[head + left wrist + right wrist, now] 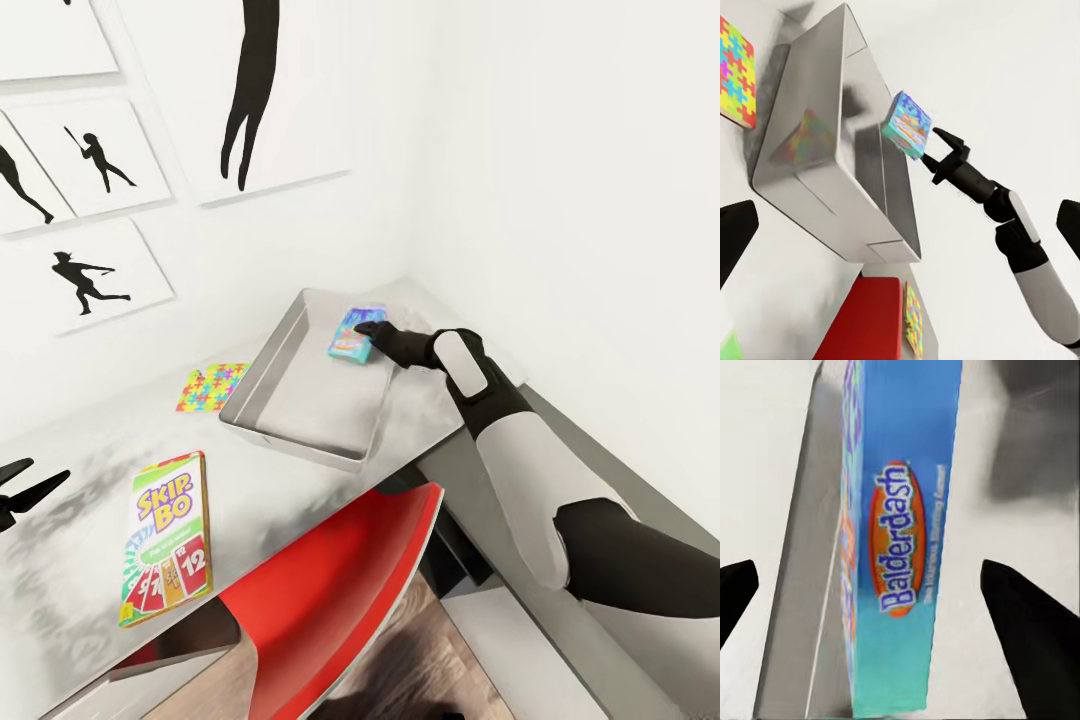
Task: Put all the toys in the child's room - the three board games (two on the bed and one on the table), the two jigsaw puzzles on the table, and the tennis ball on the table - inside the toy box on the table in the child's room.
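Progress looks early: the toy box (300, 400) at the far corner of the table (90, 480) has a bare floor, so by my reading nothing has been left in it yet. The right gripper (366, 335) reaches over the bin's far end with a blue Balderdash board game (352, 335). In the right wrist view that box (900, 547) stands on edge between the two dark fingers (1039, 637), which sit apart from its sides; whether they pinch it lower down is hard to say, so I cannot tell if the jaws grip it or have let go. From the left wrist view the game (907, 124) appears to hang just above the bin's rim (817, 135).

Left to do: the SKIP BO board game (168, 535) lies flat near the table's front edge, and a jigsaw puzzle (210, 387) lies beside the bin toward the wall edge. The left gripper (18, 495) hovers at the table's left end, jaws apart and holding nothing.
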`<state>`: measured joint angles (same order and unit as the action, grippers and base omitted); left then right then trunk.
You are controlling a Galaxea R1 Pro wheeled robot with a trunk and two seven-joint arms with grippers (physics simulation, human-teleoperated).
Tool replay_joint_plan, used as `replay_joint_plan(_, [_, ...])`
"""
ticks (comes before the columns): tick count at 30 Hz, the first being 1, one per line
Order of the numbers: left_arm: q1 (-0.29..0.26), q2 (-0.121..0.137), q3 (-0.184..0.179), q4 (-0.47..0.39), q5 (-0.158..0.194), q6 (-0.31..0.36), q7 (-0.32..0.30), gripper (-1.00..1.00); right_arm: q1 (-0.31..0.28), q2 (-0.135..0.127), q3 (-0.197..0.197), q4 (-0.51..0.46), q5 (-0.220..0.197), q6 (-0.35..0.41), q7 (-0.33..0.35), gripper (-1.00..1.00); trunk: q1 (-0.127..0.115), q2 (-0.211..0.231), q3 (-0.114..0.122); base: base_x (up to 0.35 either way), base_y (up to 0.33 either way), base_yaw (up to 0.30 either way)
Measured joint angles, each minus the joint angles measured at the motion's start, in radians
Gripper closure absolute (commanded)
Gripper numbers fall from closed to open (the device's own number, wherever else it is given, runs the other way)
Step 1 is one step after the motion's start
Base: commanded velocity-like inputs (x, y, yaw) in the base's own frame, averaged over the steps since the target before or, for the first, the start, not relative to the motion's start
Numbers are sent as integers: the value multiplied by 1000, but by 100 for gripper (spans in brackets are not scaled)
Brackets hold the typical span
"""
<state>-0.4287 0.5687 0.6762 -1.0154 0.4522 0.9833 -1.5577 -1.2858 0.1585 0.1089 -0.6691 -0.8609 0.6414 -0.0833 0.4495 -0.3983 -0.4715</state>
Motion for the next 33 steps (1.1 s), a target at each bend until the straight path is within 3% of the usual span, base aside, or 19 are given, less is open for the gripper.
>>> replay_joint_plan(9, [0,-1,0,0,0,-1,-1,-100,-30,-5,3,19,3,42,-49,-100,0,0,0,0,0,0])
replay_joint_plan(33, [1,-1,7,2,0,-24,-7,-100,-30,-5,4,20,3,43,-49,-100,0,0,2,0,0,0])
